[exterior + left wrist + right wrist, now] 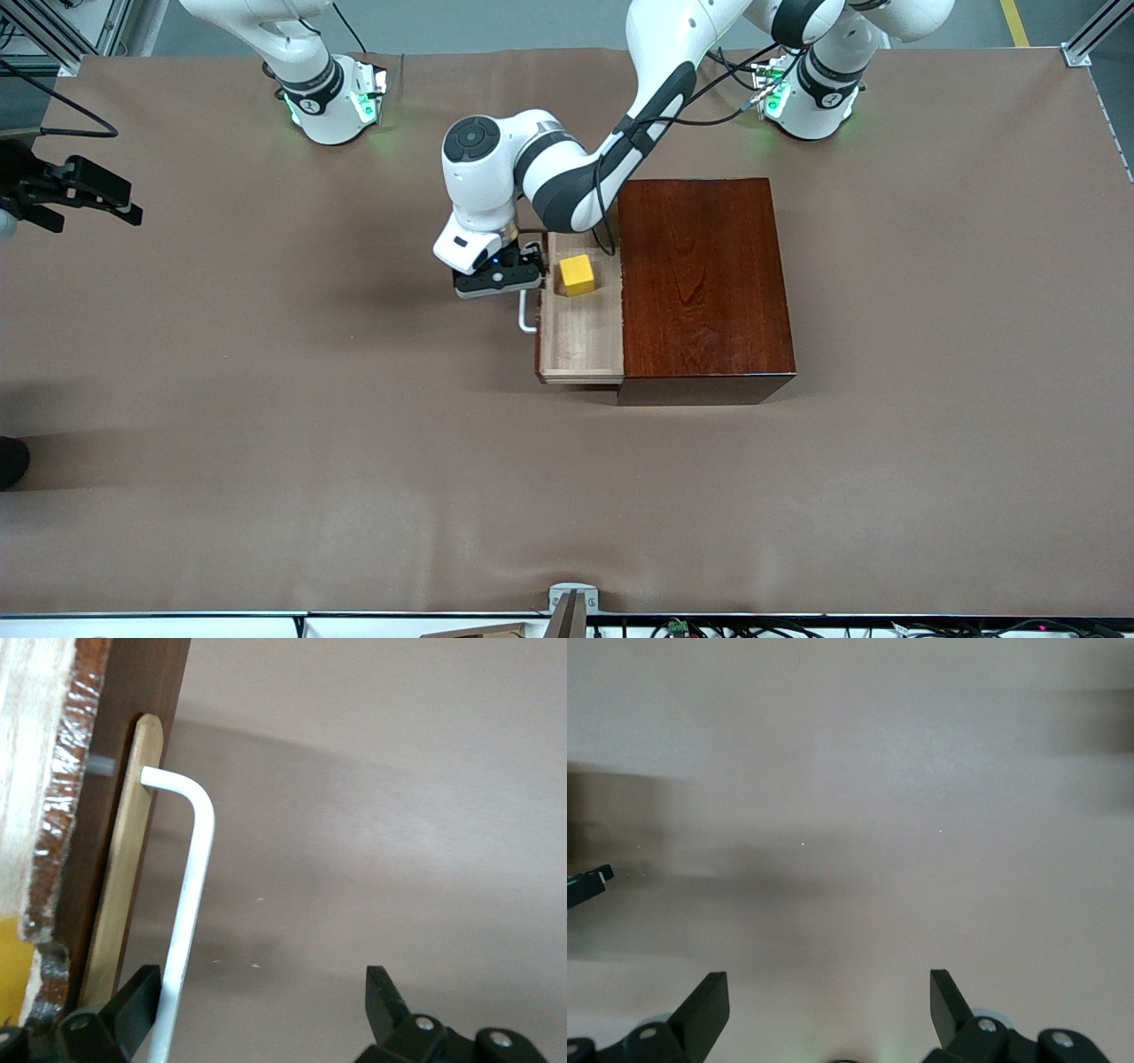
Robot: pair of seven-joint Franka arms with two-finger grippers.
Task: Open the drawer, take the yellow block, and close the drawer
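The dark reddish-brown box (700, 283) stands mid-table with its drawer (580, 341) slid out toward the right arm's end. The yellow block (577, 274) sits on the drawer's pale wood floor. My left gripper (518, 282) is at the white bar handle (527, 317), at the end of the handle farther from the front camera. In the left wrist view the gripper (263, 1001) is open, and the handle (190, 895) runs between its fingers, close beside one fingertip (137, 997). My right gripper (830, 1001) waits open over bare table covering, with nothing between its fingers.
Brown covering (354, 443) spreads across the whole table. A black device (75, 190) juts in at the edge toward the right arm's end. Both arm bases (332, 97) stand along the edge farthest from the front camera.
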